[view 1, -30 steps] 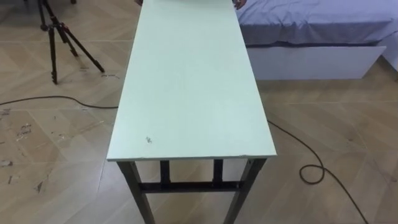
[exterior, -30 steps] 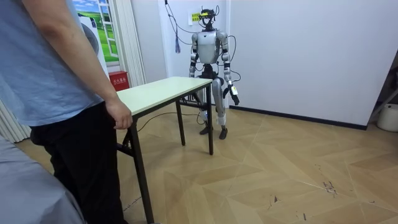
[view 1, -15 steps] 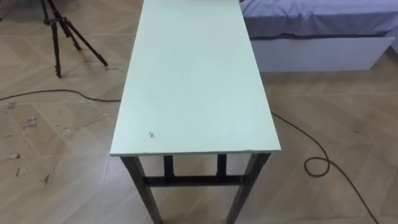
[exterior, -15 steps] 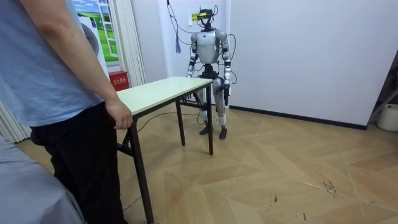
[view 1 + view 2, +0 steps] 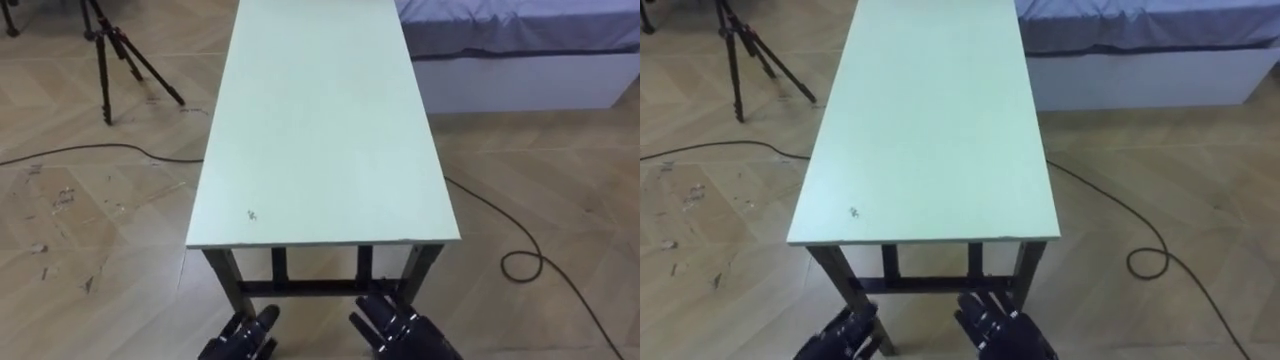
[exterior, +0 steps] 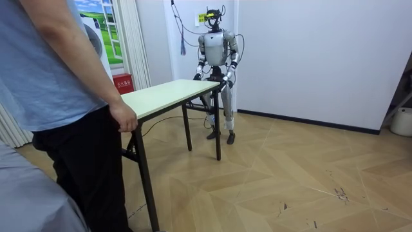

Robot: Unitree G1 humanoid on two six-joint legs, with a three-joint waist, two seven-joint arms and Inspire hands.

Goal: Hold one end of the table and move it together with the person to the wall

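While the robot stood at one short edge of the desk (image 5: pixel 320 130) | left hand (image 5: pixel 243 340) and right hand (image 5: pixel 402 335) just below it, fingers loosely straight, empty | person's hand (image 6: pixel 122 119) held the opposite edge.

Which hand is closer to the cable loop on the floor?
Right. The right hand sits by the near right leg of the table, with the cable loop off to its right; the left hand is by the near left leg, farther away.

Far-R bed (image 5: pixel 520 75) near table (image 5: pixel 320 120), far-L tripod (image 5: pixel 105 50); near-end floor (image 5: pixel 110 260) open, cable (image 5: pixel 520 266) R.
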